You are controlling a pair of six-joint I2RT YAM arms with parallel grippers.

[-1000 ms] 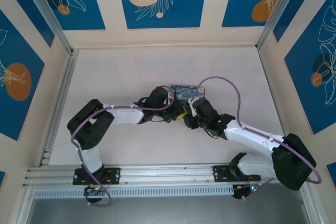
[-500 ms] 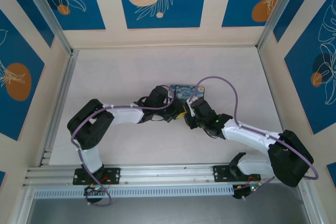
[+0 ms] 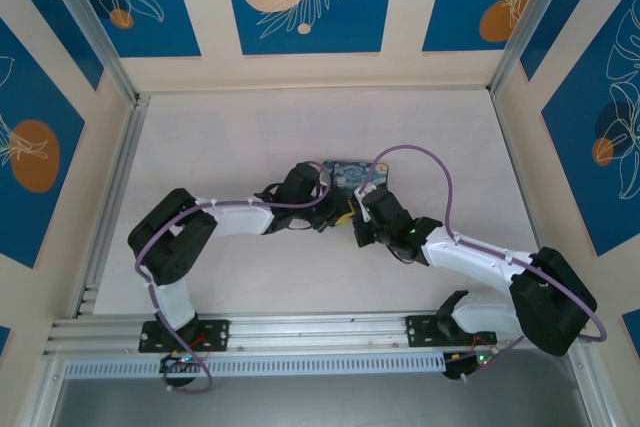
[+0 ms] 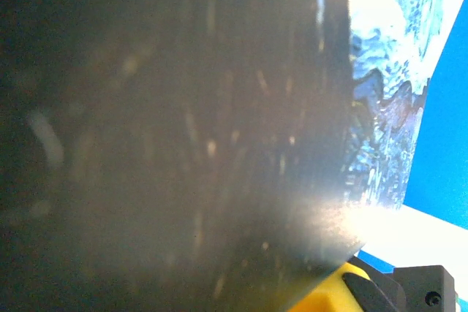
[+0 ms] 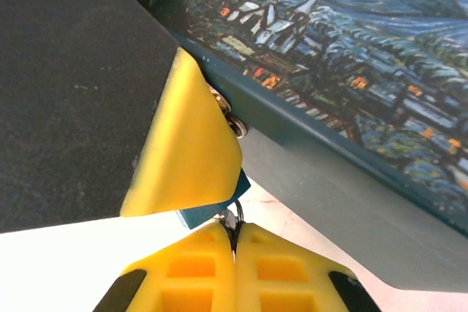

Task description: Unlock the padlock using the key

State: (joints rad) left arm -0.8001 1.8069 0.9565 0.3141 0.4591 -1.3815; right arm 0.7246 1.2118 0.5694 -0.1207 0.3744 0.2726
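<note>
Right wrist view: my right claw [image 5: 234,245] is clamped on the key [image 5: 233,218], a thin metal sliver pinched between its fingertips.
Padlock: the padlock [image 5: 210,213] shows as a bluish corner right at the key's tip, tucked under a yellow pad [image 5: 186,151] of my left claw [image 3: 338,211] and beside the painted box [image 5: 351,71].
Left claw: I cannot tell whether it is gripping.
Step in hand: seating the key, I judge. Hold it in line with the keyhole, press gently, then turn without dragging the lock.

The key [image 5: 232,220] meets the padlock [image 5: 210,215] before the box [image 5: 351,107].
</note>
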